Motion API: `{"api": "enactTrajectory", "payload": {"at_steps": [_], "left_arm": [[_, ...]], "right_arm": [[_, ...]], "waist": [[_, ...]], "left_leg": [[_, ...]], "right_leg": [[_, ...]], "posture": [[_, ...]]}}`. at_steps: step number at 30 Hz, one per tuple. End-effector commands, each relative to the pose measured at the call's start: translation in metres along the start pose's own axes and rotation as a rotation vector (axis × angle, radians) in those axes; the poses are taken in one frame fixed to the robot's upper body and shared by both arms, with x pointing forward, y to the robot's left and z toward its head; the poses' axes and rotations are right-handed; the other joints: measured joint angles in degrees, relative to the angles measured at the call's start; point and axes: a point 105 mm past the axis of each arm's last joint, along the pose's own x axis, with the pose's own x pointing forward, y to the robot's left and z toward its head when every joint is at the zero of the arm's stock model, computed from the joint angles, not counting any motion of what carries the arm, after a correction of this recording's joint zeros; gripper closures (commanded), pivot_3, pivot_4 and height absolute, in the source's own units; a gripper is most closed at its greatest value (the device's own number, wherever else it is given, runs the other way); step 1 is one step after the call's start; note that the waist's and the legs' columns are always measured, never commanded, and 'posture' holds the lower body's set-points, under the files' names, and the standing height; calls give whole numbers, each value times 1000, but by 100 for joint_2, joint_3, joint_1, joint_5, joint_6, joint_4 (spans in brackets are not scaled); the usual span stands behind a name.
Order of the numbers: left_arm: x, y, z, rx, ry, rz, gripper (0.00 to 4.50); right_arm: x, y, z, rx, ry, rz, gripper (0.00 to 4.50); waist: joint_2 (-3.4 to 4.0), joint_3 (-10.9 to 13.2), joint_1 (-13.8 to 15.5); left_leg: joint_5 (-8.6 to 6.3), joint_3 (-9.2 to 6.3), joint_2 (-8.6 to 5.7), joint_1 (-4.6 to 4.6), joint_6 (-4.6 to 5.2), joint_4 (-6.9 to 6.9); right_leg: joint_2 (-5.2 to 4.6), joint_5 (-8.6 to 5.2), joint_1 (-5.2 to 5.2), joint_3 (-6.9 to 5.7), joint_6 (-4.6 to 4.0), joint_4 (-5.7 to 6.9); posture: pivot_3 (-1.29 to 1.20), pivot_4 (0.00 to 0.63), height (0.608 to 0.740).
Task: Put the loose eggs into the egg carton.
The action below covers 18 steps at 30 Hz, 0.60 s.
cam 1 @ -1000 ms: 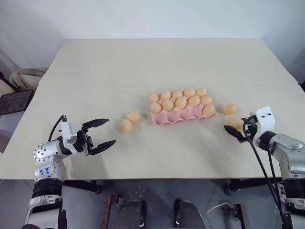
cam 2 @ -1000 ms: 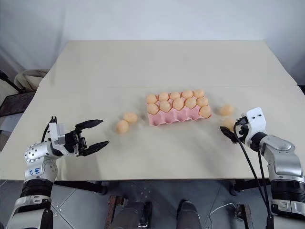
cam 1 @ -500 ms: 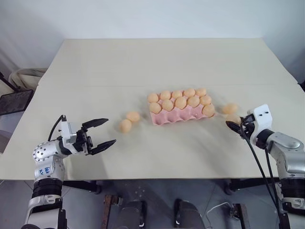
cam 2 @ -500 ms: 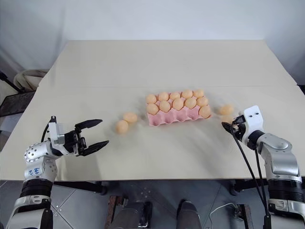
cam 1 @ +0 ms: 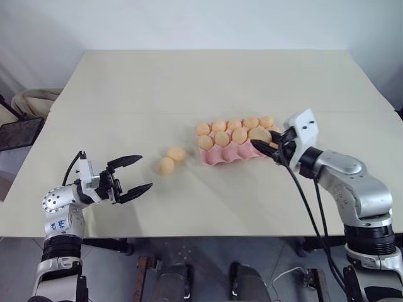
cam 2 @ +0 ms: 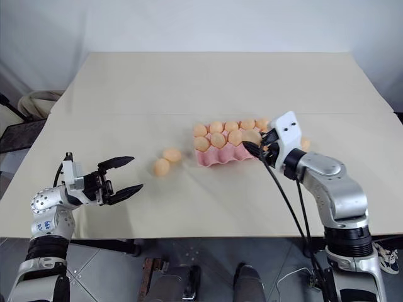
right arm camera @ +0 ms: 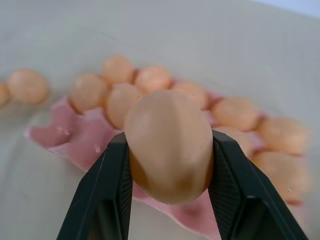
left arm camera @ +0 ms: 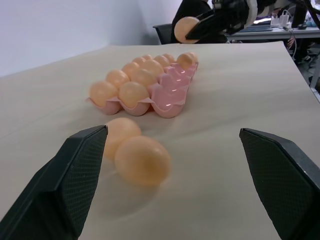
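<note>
Left gripper (cam 1: 133,175): two black fingers, tapered, with a fine cross-hatched texture on their inner pads, spread wide and holding nothing. It sits low over the near left part of the table, pointing toward the eggs. The silver-grey forearm behind it carries blue handwritten marks, too small to read.

Table (cam 1: 189,82): flat, matt, pale beige top, rectangular, with a faint seam running across its width.

Loose eggs, pair (cam 1: 171,160): smooth, oval, pale orange-tan, lying touching one another on the bare table between the left gripper and the carton, just off the carton's left end.

Right gripper (right arm camera: 167,197): black fingers with the same hatched pads, pinching one egg (right arm camera: 169,144) between them at its widest part. The egg is smooth with a dull sheen and is held in the air above the carton's near edge, toward its right end. A white housing and black cables sit behind the fingers.

Egg carton (cam 1: 236,153): pink moulded tray, thin-walled, with rounded cups and scalloped edges, at the middle of the table. The far and middle rows hold eggs; most of the near row shows bare pink cups. An egg sits in the near row's right end cup, as the left wrist view shows.

Further loose egg (cam 2: 305,144): on the table just right of the carton, partly hidden behind the right gripper's housing.

No readable brand or label on carton or eggs.
</note>
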Motion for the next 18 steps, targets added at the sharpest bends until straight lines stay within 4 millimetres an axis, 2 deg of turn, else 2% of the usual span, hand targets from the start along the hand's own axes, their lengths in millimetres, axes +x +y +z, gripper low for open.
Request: {"api": "enactTrajectory", "payload": {"at_steps": [1, 5, 14, 18], "left_arm": [[-1, 4, 12, 46, -26, 7, 0], [-3, 4, 14, 49, -25, 9, 0], [-6, 4, 16, 47, -19, 19, 0], [-4, 5, 15, 44, -21, 16, 0]], "right_arm": [[7, -3, -4, -58, 17, -34, 2850], [11, -8, -15, -83, 39, -42, 2850], [3, -38, -13, -125, 35, -120, 2850], [5, -41, -17, -130, 41, -124, 2850]], "waist": [[0, 0, 7], [0, 0, -2], [0, 0, -15], [0, 0, -59]], "left_leg": [[-1, 0, 0, 0, 3, 0], [0, 1, -3, 0, 18, 0], [2, 1, 4, 0, 21, 2], [1, 3, 7, 1, 19, 3]], "right_leg": [[0, 0, 0, -2, 0, 0], [0, 0, 0, -5, 1, -1], [7, 0, 1, -10, 1, -1], [8, 0, 1, -8, 1, 0]], "posture": [[0, 150, 740], [0, 150, 740], [0, 150, 740], [0, 150, 740]]}}
